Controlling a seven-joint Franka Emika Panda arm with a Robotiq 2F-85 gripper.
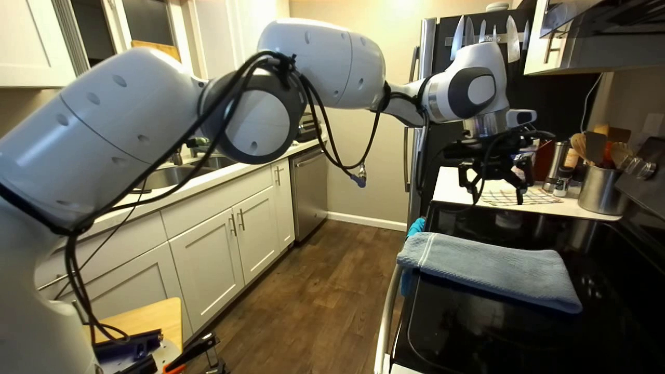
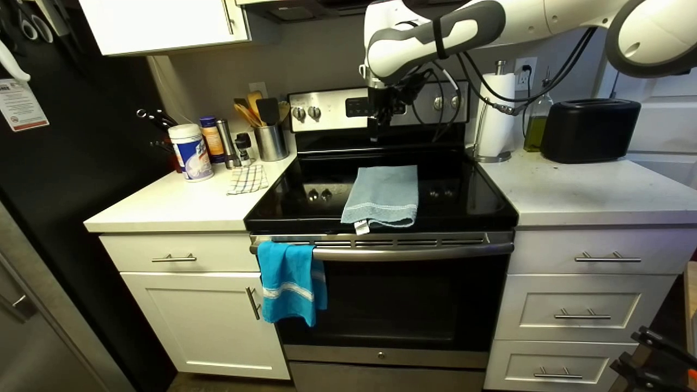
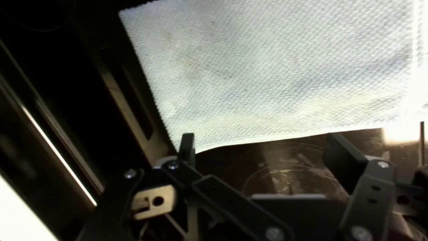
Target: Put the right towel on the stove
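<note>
A grey-blue towel [image 2: 384, 190] with a white stripe lies folded flat on the black stove [image 2: 463, 204], its striped end at the front edge. It also shows in an exterior view [image 1: 493, 267] and in the wrist view [image 3: 274, 67], where it looks nearly white. A bright blue towel [image 2: 288, 288] hangs at the left of the oven handle; only a bit of it shows in an exterior view [image 1: 415, 228]. My gripper [image 3: 260, 144] is open and empty. In both exterior views the gripper [image 1: 496, 196] [image 2: 374, 136] is in the air above the stove, apart from the grey-blue towel.
A utensil holder [image 2: 271, 142], a wipes tub [image 2: 191, 155] and a checkered cloth [image 2: 248, 179] stand or lie on the left counter. A paper towel roll [image 2: 496, 117] and a black toaster [image 2: 591, 130] stand on the right counter. A range hood [image 1: 613, 41] overhangs the stove.
</note>
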